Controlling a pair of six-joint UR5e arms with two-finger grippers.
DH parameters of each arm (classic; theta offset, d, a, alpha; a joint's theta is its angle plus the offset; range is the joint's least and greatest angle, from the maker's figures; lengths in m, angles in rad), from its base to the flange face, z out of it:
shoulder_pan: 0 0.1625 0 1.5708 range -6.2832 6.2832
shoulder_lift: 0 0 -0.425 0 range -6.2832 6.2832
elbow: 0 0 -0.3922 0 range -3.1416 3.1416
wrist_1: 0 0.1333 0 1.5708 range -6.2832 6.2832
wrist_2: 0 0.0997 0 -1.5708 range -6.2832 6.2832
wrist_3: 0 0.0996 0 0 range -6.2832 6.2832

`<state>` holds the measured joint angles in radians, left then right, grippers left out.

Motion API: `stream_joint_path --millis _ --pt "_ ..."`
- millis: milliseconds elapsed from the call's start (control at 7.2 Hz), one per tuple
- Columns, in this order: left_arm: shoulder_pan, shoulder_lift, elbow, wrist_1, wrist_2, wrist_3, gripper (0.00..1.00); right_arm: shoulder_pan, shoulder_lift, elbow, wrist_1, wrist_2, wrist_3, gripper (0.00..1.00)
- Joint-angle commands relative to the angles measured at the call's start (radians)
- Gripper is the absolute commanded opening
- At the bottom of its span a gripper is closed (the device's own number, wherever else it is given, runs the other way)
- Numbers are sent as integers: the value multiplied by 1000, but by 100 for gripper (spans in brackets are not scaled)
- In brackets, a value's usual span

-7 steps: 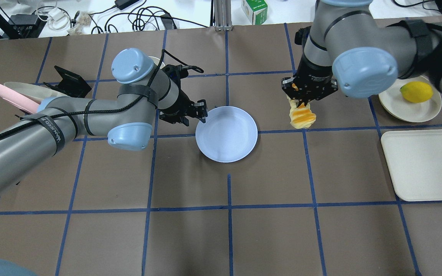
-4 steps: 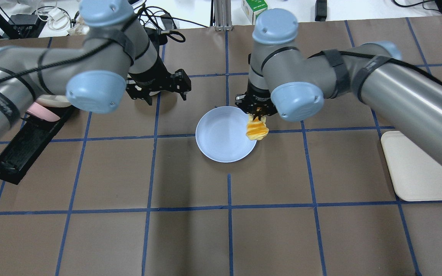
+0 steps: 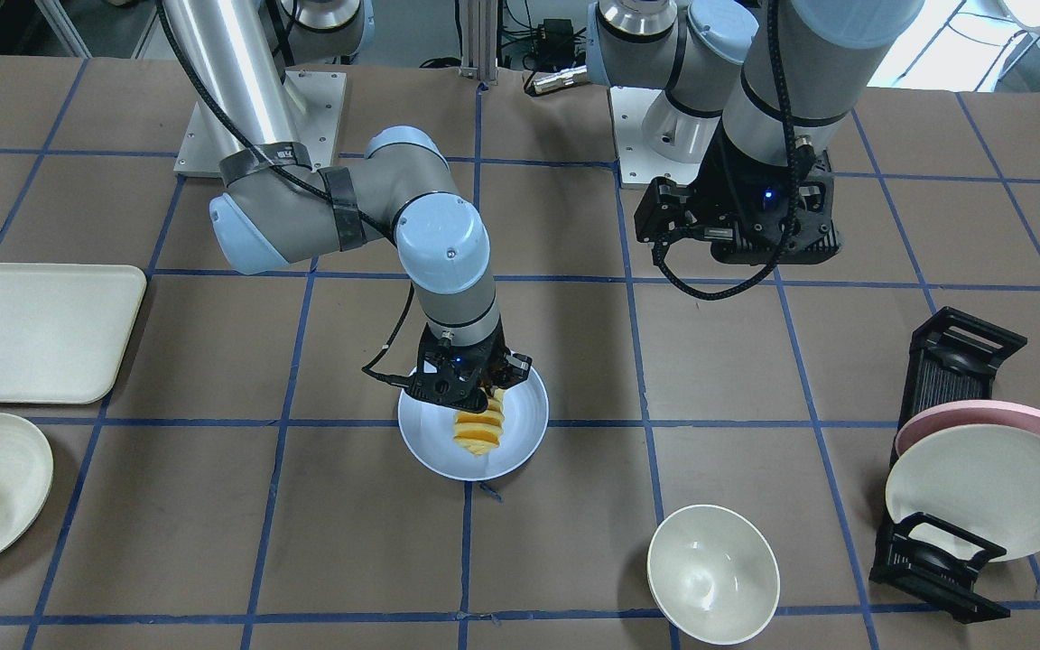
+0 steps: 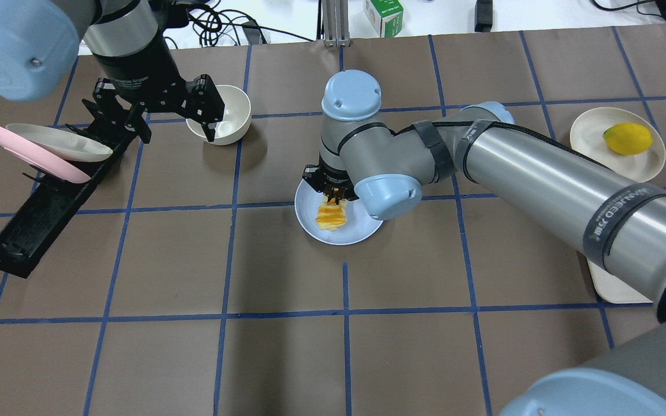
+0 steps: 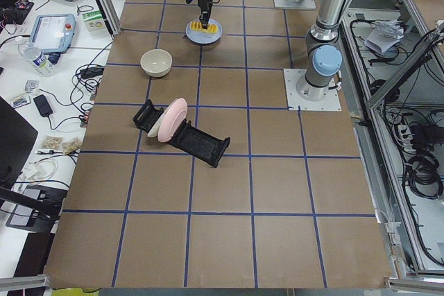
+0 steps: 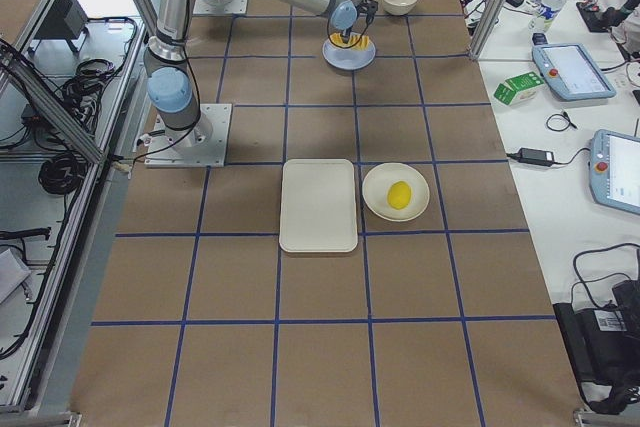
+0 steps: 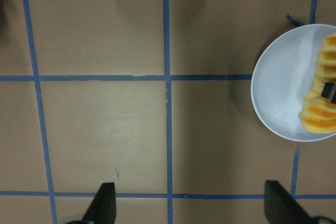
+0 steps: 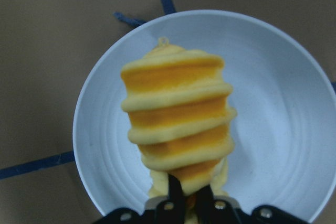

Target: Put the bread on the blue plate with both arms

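The blue plate [image 4: 362,230] lies at the table's middle. My right gripper [image 4: 333,196] is shut on the middle of the bread [image 4: 331,216], a row of orange slices with pale edges. It holds the bread over the plate's middle. I cannot tell whether the bread touches the plate. The right wrist view shows the bread [image 8: 178,114] hanging from the shut fingers over the plate [image 8: 283,108]. It also shows in the front view [image 3: 478,431]. My left gripper [image 4: 177,133] is open and empty, raised to the far left of the plate, near a bowl. Its wrist view shows wide-apart fingertips [image 7: 102,205].
A cream bowl [image 4: 229,112] stands to the far left of the plate. A black dish rack [image 4: 32,219] holds a pink plate [image 4: 21,153] and a cream plate. A cream plate with a lemon [image 4: 628,138] and a cream tray [image 3: 32,329] lie at the right.
My right arm carried the bread leftward from the plate's right side to over its middle. My left gripper drew back from the plate's left rim toward the bowl and rack.
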<state>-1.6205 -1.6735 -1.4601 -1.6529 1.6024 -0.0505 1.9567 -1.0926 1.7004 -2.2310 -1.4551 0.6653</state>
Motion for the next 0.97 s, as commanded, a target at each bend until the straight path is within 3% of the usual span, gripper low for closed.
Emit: stream_joint_path --millis 0,139,417,694,833 --pt "7 6 -6 -5 1 6 100 -25 -18 -1 -4 -20 -79 100" --pt "10 6 -11 -4 4 8 100 -60 -58 -46 58 -34 -120 100" --pt "14 6 -11 1 -1 6 100 -155 -169 -117 289 -36 -260 100" --pt "14 8 -8 7 1 0 100 -281 -257 -125 411 -37 -377 100" --pt "14 8 -3 7 4 0 100 -324 -307 -134 434 -63 -529 100"
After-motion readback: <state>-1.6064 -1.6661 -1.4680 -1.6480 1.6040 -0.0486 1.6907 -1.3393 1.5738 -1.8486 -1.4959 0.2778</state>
